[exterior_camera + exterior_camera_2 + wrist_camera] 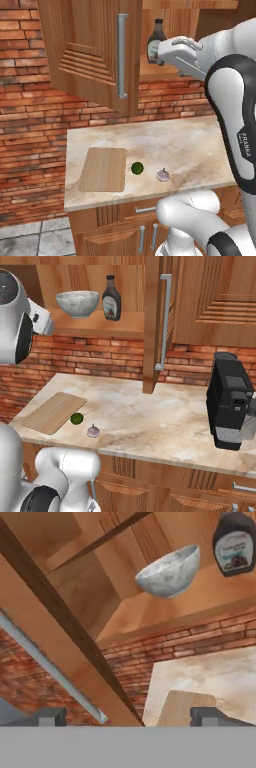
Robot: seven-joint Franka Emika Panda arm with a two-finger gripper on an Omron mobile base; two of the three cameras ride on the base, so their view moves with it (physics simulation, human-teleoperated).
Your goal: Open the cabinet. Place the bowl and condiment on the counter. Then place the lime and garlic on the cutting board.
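Note:
Both doors of the cabinet (85, 50) stand open. On its shelf sit the white bowl (77, 303) and, to its right, the dark condiment (111, 298) bottle; the hand view looks at the bowl (167, 573) and condiment (235, 544). My gripper (131, 717) is open and holds nothing, in front of the shelf beside the left door's handle (50, 669). The lime (137, 167) and garlic (163, 175) lie on the counter (190, 145), just right of the cutting board (103, 169).
A black coffee machine (230, 401) stands on the counter at the right. The right cabinet door (215, 301) hangs out over the counter's middle. A brick wall (30, 130) runs behind, with low cabinets (135, 230) under the counter.

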